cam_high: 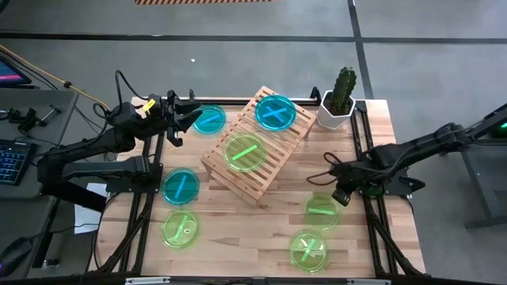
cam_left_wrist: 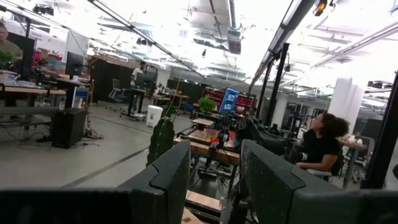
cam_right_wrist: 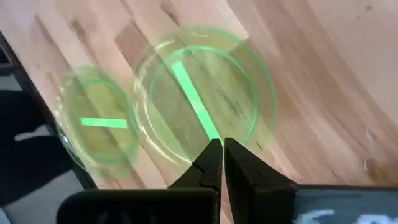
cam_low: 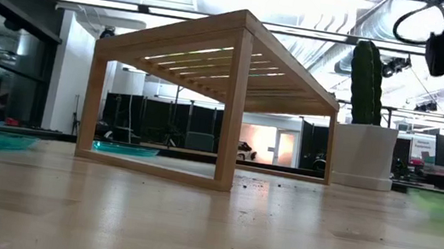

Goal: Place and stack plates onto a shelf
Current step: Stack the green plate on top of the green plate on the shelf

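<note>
The wooden shelf (cam_high: 253, 144) (cam_low: 208, 97) stands askew mid-table. On its slats lie a teal plate (cam_high: 275, 112) and a green plate (cam_high: 244, 153). My left gripper (cam_high: 184, 119) (cam_left_wrist: 214, 180) is open and raised near the far left corner, beside a teal plate (cam_high: 210, 119) that lies flat on the table. My right gripper (cam_high: 342, 194) (cam_right_wrist: 222, 158) is shut and hovers low above a green striped plate (cam_high: 322, 210) (cam_right_wrist: 205, 93) that lies flat on the table. Another green plate (cam_high: 309, 249) (cam_right_wrist: 99, 121) lies nearer the front edge.
A teal plate (cam_high: 181, 186) and a green plate (cam_high: 181, 229) lie on the table's left side. The white pot with a cactus (cam_high: 339, 99) (cam_low: 365, 126) stands at the far right corner beside the shelf. Bare wood (cam_high: 253, 229) shows in front of the shelf. People sit in the room beyond.
</note>
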Robot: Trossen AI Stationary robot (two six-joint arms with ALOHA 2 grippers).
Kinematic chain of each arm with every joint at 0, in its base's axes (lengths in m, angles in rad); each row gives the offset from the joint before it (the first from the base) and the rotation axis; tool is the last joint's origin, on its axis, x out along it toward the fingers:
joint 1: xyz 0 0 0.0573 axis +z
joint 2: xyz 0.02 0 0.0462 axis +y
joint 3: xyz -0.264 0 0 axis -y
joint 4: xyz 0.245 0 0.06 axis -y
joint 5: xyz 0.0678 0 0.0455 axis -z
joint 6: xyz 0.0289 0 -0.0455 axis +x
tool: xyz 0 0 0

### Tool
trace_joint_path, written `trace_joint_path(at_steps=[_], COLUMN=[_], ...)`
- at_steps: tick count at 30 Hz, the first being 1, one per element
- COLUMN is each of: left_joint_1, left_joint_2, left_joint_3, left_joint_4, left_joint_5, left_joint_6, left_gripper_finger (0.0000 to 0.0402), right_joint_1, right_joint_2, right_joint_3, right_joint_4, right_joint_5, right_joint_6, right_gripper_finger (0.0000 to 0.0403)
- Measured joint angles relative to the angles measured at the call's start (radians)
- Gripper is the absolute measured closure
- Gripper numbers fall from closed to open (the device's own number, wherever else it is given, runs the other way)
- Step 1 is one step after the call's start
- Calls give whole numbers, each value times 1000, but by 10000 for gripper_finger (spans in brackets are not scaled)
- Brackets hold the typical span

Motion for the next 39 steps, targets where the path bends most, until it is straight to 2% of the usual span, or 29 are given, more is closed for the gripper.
trace_joint_path(at_steps=[5,12,15,19,22,25,31,39], left_joint_1=[0,0,0,0,0,0,0,0], left_joint_2=[0,0,0,0,0,0,0,0], left_joint_3=[0,0,0,0,0,0,0,0], left_joint_4=[0,-2,-2,-2,-2,-2,-3,-4], left_joint_5=[0,0,-3,-6,-6,-6,-6,-6], left_joint_6=[0,-1,-1,-1,-1,-1,-2,-3], left_gripper_finger=[268,268,268,268,268,268,268,268], right_joint_1=[0,0,0,0,-2,-13,-18,-17], right_joint_2=[-38,5,28,51,59,58,58,58], right_joint_3=[1,1,-23,-114,-162,-196,-268,-277], right_joint_4=[-69,-84,-54,51,97,118,210,249], right_joint_5=[36,116,110,56,76,91,27,-8], right_joint_6=[75,129,154,206,203,210,248,251], right_gripper_finger=[403,391,357,287,238,211,206,206])
